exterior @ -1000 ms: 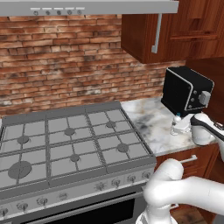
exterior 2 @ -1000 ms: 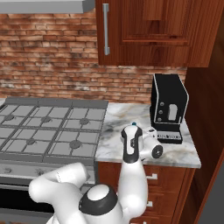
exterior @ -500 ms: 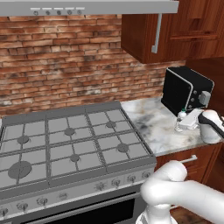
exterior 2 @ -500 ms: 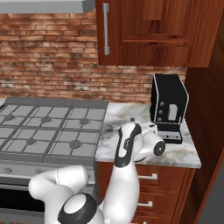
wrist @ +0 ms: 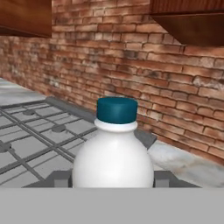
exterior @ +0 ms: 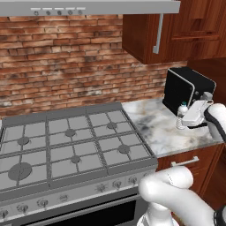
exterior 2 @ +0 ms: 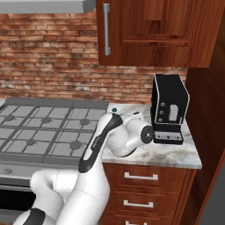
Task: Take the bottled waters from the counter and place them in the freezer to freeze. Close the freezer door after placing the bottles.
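The gripper (exterior: 185,118) is out over the counter (exterior: 152,126), just in front of the black coffee machine (exterior: 185,90). Its jaws are squeezed in on a bottled water (exterior: 182,114), one finger on each side of the fat part of the bottle. In the hand view the bottle (wrist: 113,153) sits right in the middle, very close to the camera. It stands up straight, with a dark blue cap on top, and the two small dark finger tips (wrist: 61,178) press against its sides low down.

In the left base view the bottle stands near the right end of the marble counter, next to the coffee machine. Only its top and a bit of its side show past the white hand. I cannot tell if its bottom is on the counter or just above it.

In the right base view the white arm bends across the counter (exterior 2: 176,154) and covers the bottle, and the coffee machine (exterior 2: 168,110) stands just to the right of the arm.

The big grey stove (exterior: 66,141) is left of the counter (it has grey grates and round burners). Behind it all is a red brick wall (exterior: 79,62). Brown wooden cabinets (exterior: 176,26) hang above the counter, and one has a long silver handle. Under the counter are brown drawers (exterior 2: 145,184) with silver handles.
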